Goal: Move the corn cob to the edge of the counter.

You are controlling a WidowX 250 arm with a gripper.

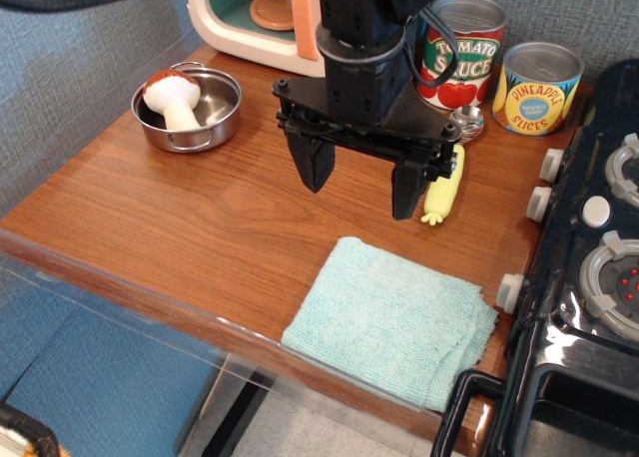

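The hand [361, 188] hangs over the middle of the bench [180, 228], fingers spread wide and gripping nothing. Just past its right-side finger lies the corn cob [443, 188], flat on the wood, its frilled stub pointing toward the front edge. The cob sits near the stove [589, 277], well back from the rounded front rim. Behind it stand a tomato sauce can [461, 53] and a pineapple can [539, 88]. A teal cloth [394, 322] lies at the front; a mushroom [175, 98] sits in a metal pot [215, 118] at far left.
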